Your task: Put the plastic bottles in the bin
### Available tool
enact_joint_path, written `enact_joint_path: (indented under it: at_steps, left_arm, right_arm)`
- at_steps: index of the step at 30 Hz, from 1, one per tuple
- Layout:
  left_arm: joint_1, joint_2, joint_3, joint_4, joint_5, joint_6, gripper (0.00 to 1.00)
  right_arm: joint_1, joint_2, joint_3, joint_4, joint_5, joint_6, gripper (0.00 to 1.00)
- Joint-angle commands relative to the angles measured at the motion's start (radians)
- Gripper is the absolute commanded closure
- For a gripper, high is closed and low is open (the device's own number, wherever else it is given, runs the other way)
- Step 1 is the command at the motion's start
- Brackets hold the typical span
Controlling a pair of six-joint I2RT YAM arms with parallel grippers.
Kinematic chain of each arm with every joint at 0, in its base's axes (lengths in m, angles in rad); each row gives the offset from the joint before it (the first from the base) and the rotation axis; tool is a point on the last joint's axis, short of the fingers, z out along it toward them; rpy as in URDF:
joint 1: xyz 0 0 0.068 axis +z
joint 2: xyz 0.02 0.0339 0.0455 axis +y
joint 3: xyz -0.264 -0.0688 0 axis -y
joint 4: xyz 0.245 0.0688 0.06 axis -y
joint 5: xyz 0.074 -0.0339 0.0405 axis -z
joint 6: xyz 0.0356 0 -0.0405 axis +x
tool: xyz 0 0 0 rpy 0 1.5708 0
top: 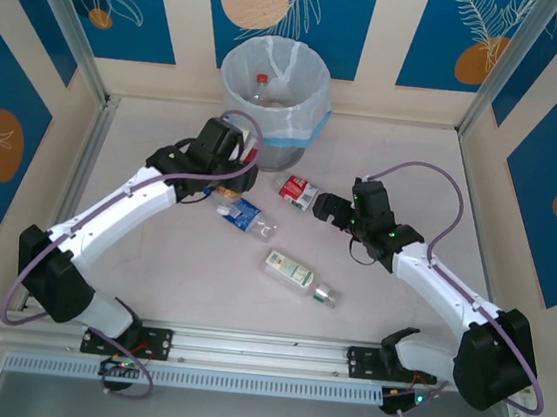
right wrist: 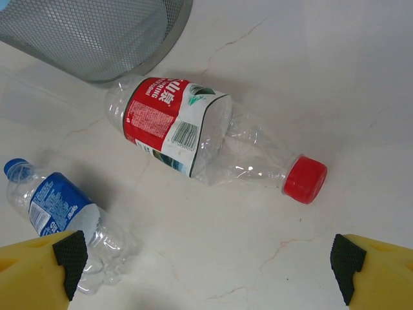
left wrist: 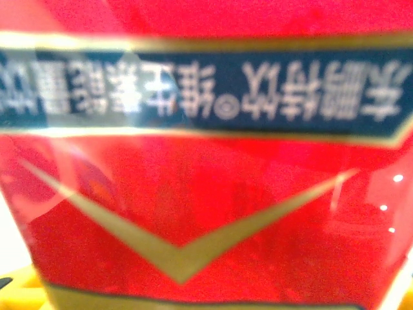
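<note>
- Progress: one bottle [top: 263, 88] with a red cap lies in the bin [top: 308, 121]. By my count four are left, so the task looks under halfway.
- The left end effector [top: 239, 156] is raised well above the table, left of the bin. It appears closed on the gold-red bottle [left wrist: 206, 194], whose label fills its wrist view with the print upside down. I cannot tell which way the cap points.
- The right end effector [right wrist: 210, 265] is wide open and empty, hovering over the red-white bottle [right wrist: 193, 135].
- That bottle lies flat on the surface [top: 413, 174] near the bin. In the right wrist view its long axis is diagonal, with the red cap pointing away from the bin.
- The blue bottle [top: 248, 215] lies flat close by, also diagonal.
- The green-white bottle [top: 296, 274] lies flat nearer the arm bases, its neck toward the right arm's base.
</note>
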Motion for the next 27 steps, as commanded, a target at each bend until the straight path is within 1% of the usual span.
enact_joint_path:
  at_steps: [1, 7, 13, 15, 17, 20, 27]
  left_arm:
    - [0.009, 0.028, 0.115, 0.097, 0.014, 0.026, 0.65]
    - [0.010, 0.126, 0.264, 0.118, 0.066, 0.059, 0.65]
    - [0.023, 0.226, 0.401, 0.233, 0.167, 0.077, 0.66]
    - [0.030, 0.279, 0.468, 0.259, 0.180, 0.089, 0.66]
    - [0.044, 0.350, 0.556, 0.260, 0.198, 0.070, 0.65]
    - [0.068, 0.434, 0.647, 0.280, 0.276, 0.001, 0.65]
    - [0.109, 0.570, 0.826, 0.306, 0.284, -0.056, 0.64]
  right_arm:
    - [-0.007, 0.004, 0.000, 0.075, 0.003, 0.023, 0.01]
    - [-0.010, 0.002, 0.020, 0.100, 0.018, 0.015, 0.00]
    - [-0.012, 0.011, 0.033, 0.098, 0.004, 0.020, 0.01]
    - [-0.012, 0.011, 0.037, 0.088, -0.001, 0.026, 0.01]
    - [-0.011, 0.007, 0.037, 0.080, -0.002, 0.036, 0.01]
    - [-0.012, -0.004, 0.030, 0.067, 0.001, 0.058, 0.01]
    - [-0.012, -0.053, 0.007, 0.041, 0.027, 0.074, 0.01]
